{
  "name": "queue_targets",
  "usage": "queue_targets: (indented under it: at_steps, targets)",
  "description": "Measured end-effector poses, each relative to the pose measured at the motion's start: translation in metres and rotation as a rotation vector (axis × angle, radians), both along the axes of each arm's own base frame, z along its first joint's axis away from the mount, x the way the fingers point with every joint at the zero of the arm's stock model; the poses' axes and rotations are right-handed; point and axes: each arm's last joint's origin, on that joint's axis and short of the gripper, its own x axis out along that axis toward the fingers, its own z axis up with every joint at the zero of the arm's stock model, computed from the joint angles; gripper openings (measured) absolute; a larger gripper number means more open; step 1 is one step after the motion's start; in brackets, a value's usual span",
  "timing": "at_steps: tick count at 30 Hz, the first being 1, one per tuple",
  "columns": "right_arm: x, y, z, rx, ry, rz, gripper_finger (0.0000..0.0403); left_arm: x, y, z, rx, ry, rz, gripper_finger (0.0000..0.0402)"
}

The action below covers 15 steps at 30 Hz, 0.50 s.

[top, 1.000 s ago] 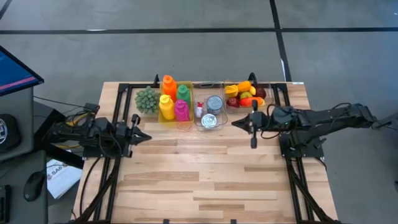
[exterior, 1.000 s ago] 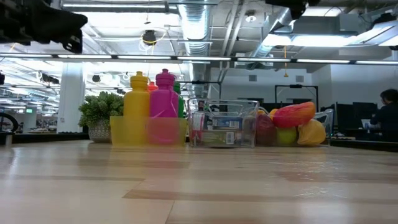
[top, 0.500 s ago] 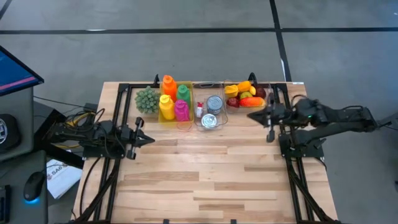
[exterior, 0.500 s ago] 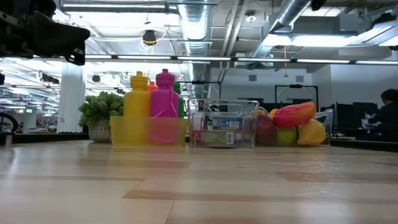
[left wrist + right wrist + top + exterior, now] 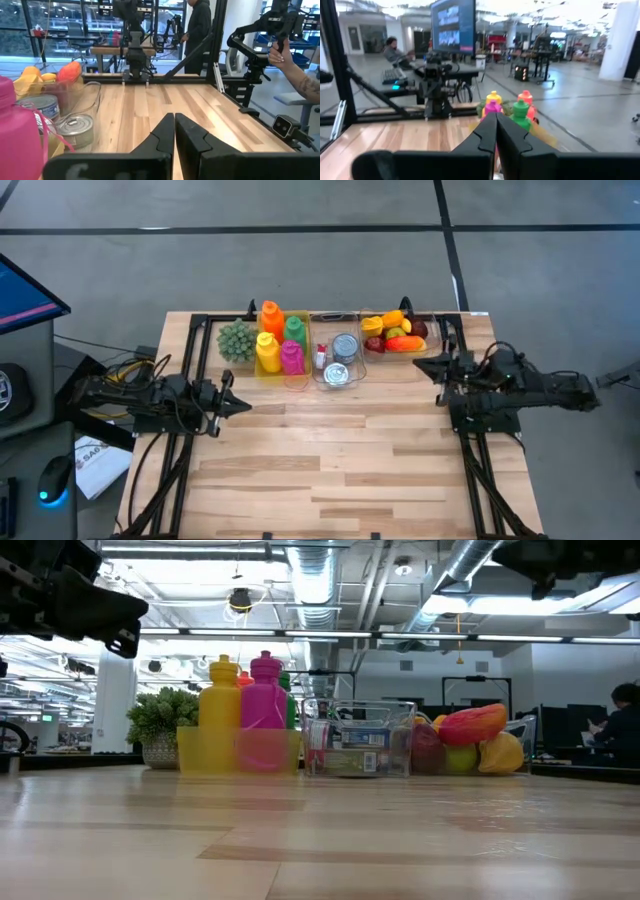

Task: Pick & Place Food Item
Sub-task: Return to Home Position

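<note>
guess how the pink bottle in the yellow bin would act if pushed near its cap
Probably tippy: the pink bottle is tall and narrow, standing well above the yellow bin wall. The bin and the yellow bottle close beside it would likely catch it. It looks like smooth hard plastic, so likely stiff and slippery.

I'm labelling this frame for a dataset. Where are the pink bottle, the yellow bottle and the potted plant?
pink bottle (image 5: 265, 698), low view, on its body.
yellow bottle (image 5: 220, 700), low view, on its body.
potted plant (image 5: 164, 712), low view, on its leaves.
</note>
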Motion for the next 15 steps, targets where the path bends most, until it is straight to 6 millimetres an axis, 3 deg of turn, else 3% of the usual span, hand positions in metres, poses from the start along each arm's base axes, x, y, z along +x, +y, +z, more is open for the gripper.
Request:
queue_targets:
  at_steps: [9, 15]
  targets:
    - [-0.039, 0.0, -0.01, 0.033, -0.077, -0.003, 0.0006, 0.002, 0.0, -0.003, 0.008, 0.037, 0.0, 0.0004]
    - [-0.036, 0.0, -0.013, 0.044, -0.033, 0.007, 0.0006, 0.004, 0.0, -0.005, 0.01, 0.055, -0.001, 0.0004]
